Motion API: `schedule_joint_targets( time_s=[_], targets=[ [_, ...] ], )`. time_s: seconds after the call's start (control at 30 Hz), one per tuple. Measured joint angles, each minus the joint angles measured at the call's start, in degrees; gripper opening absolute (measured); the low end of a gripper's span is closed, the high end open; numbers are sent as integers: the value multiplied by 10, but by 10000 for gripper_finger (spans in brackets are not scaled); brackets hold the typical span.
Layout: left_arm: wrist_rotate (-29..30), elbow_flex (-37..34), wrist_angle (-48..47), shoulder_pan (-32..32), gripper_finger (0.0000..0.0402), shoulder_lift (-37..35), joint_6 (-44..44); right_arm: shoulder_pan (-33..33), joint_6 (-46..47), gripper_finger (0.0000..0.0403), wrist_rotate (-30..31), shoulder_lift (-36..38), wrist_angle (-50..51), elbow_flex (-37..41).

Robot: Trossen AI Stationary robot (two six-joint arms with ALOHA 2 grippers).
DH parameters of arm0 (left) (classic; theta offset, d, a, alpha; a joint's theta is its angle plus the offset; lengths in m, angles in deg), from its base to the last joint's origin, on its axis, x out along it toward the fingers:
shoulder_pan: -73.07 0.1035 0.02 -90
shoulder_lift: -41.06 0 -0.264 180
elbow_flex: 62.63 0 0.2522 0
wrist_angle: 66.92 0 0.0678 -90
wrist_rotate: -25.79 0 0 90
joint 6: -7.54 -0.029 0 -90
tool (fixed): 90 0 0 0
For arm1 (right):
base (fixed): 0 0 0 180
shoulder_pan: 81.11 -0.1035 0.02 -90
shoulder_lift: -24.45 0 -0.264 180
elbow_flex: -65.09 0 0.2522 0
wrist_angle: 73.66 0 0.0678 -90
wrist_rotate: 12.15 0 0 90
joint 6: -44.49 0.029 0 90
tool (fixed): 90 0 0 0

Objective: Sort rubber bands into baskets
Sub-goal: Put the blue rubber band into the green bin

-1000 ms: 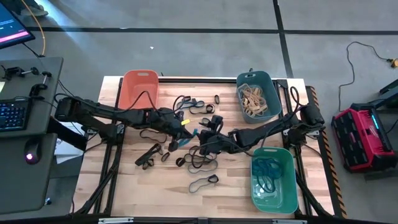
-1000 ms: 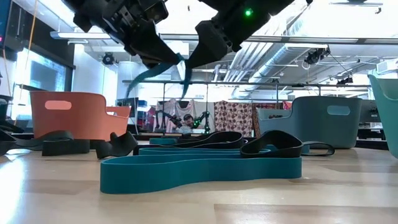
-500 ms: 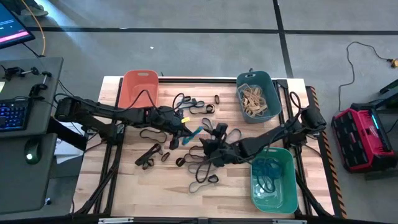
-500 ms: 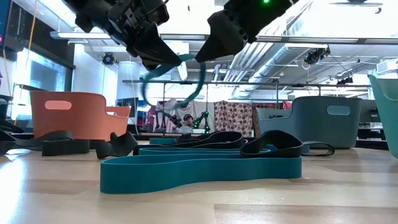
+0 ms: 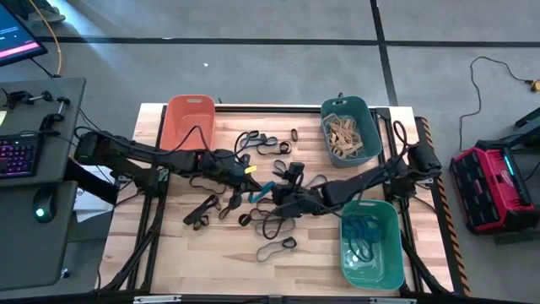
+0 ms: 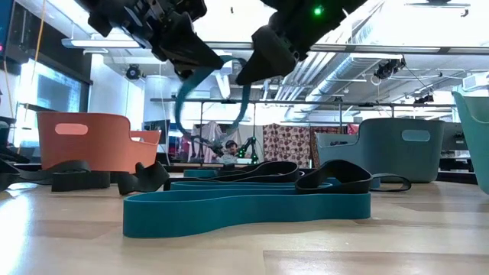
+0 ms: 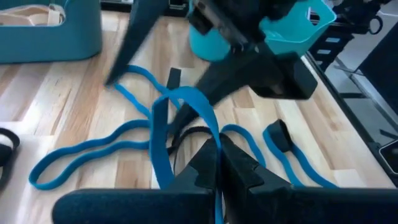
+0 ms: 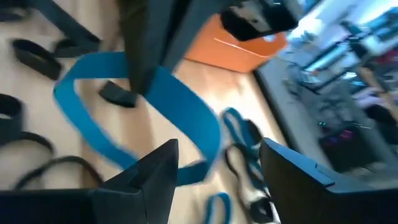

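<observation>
Seen from above, the pale wooden slatted surface (image 5: 169, 253) carries three rounded plastic tubs: an orange-salmon basket (image 5: 189, 121) at the far left, a dark teal-blue basket (image 5: 349, 129) at the far right holding tan rubber bands (image 5: 344, 135), and a lighter green basket (image 5: 370, 244) at the near right with blue bands (image 5: 363, 232) inside. Loose black elastic loops (image 5: 263, 142) lie scattered across the middle of the surface. The left pincer (image 5: 251, 180) reaches in from the left and is clamped tight on a blue rubber band (image 5: 263, 188), lifted above the surface; the right pincer (image 5: 281, 198) comes from the right, just beside it, with its fingers spread wide around nothing. In the low view, a long flat teal band (image 6: 244, 208) lies in the foreground, black loops (image 6: 336, 176) rest behind it, and the held blue band (image 6: 200, 92) hangs as a drooping loop from the left pincer (image 6: 205, 63), with the right pincer (image 6: 263, 65) close beside it. In the left wrist view, that arm's dark fingertips (image 7: 217, 163) meet on the blue band (image 7: 186, 115), whose loop rises ahead of them, while more blue loops (image 7: 81, 158) lie on the wood below. In the right wrist view, its two dark fingers (image 8: 152, 174) stand well apart, the blue band (image 8: 143, 112) curves ahead of them, and the orange-salmon basket (image 8: 239, 53) sits beyond.
</observation>
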Motion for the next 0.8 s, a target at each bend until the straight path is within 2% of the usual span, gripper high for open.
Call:
schedule_joint_targets(
  time_s=[0.07,0.17,0.4,0.43,0.57,0.7,0.8],
  targets=[
    [0,0,1,-2,0,0,0,7,0,204,-29,0,-11,0],
    [0,0,1,-2,0,0,4,11,-7,171,-34,0,-19,0],
    [0,0,-1,-3,1,0,7,12,-41,23,-32,0,-25,0],
    [0,0,-1,-3,2,0,10,12,-44,12,-32,0,-25,0],
    [0,0,-2,-3,12,0,5,12,-41,17,-33,0,-24,0],
    [0,0,-2,-3,21,0,5,8,-38,3,-37,0,-22,0],
    [0,0,-2,-3,29,0,4,-4,-39,3,-12,4,-9,0]
  ],
)
